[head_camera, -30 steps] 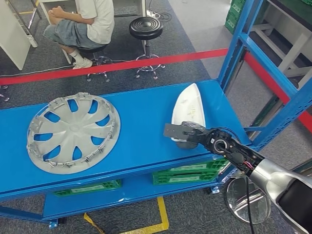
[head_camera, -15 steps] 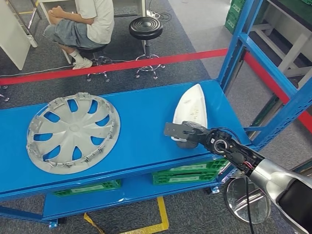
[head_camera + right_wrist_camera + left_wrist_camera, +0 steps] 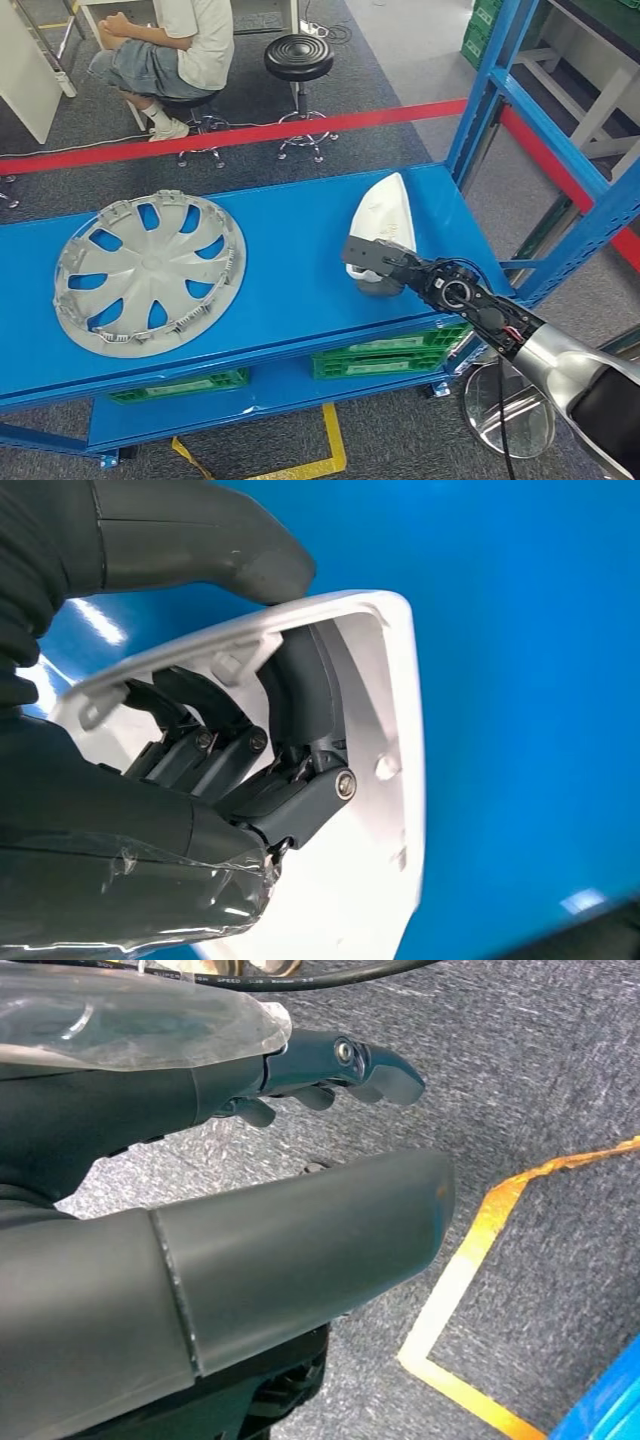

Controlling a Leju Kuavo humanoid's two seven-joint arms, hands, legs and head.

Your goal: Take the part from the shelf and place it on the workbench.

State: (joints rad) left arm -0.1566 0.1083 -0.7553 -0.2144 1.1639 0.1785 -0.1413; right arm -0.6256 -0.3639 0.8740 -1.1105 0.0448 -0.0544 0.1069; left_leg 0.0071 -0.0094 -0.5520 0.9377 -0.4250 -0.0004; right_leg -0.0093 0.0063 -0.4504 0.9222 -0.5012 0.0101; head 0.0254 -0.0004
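Note:
The white shell-shaped part [image 3: 385,215] lies at the right end of the blue table top [image 3: 302,260], its near end raised a little. My right hand [image 3: 392,265] grips that near end. In the right wrist view the dark fingers [image 3: 226,770] are hooked inside the hollow of the white part [image 3: 362,880] and the thumb [image 3: 204,540] presses on its outer rim. My left hand [image 3: 302,1210] hangs over grey carpet, fingers fairly straight, holding nothing.
A grey hubcap [image 3: 151,270] lies on the left half of the same blue top. Blue rack uprights [image 3: 490,80] rise at the right. Green crates [image 3: 377,355] sit on the lower level. Behind a red floor line [image 3: 226,135] are a seated person [image 3: 189,40] and a black stool [image 3: 300,55].
My right hand has shifted slightly right and up, and the white part's near end has tipped up with it. The hubcap has not moved.

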